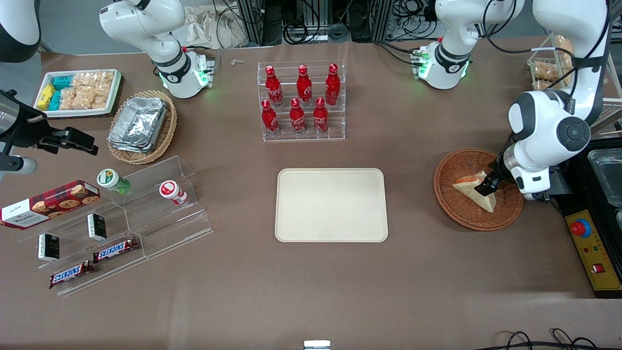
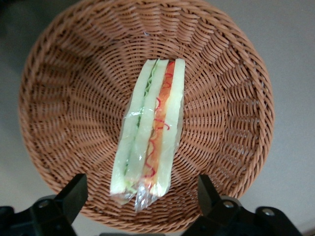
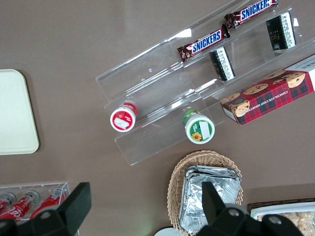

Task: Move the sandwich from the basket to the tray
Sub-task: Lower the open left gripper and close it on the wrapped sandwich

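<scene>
the gripper (image 2: pixel 141 196) hangs with jaws spread wide, the wrapped sandwich (image 2: pixel 150 130) lying between them on the floor of the basket (image 2: pixel 59 98), not yet pinched. this looks like the reach-to-grasp step, so the next move calls for lowering and closing across the bread. the wrist view shows the gap and filling layers; the front view shows the tray (image 1: pixel 331 204) waiting bare, well apart toward the parked arm.

"SNICKERS" on two chocolate bars (image 1: pixel 115 249); "CHOCOLATE CHIP" on cookie box (image 3: pixel 270 96).

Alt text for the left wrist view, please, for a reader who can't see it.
A plastic-wrapped sandwich lies in a round reddish-brown wicker basket, its cut edge up, showing green, red and orange filling. The open gripper hovers above it, one dark finger at each side of the sandwich's end, neither touching.
</scene>
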`<state>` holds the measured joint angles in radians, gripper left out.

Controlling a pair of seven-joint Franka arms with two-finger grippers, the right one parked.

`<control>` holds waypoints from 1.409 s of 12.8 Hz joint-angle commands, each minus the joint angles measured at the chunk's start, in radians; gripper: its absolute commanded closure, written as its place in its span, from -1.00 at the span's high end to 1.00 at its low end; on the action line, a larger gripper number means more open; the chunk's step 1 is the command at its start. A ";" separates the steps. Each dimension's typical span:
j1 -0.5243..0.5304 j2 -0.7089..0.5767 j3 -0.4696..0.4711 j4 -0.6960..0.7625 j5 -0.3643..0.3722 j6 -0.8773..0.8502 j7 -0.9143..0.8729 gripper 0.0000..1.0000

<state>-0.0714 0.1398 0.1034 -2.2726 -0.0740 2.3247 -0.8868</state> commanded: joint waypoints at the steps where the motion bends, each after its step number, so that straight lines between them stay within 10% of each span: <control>1: -0.002 0.043 0.002 -0.019 -0.027 0.080 -0.031 1.00; 7: -0.002 0.110 0.002 -0.016 -0.027 0.140 -0.031 0.96; 11: 0.004 0.112 0.002 -0.013 -0.027 0.140 -0.027 -1.00; 18: -0.005 -0.083 -0.007 0.014 -0.018 -0.057 -0.014 -1.00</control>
<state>-0.0714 0.1756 0.1014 -2.2533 -0.0944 2.3619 -0.8865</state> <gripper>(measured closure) 0.665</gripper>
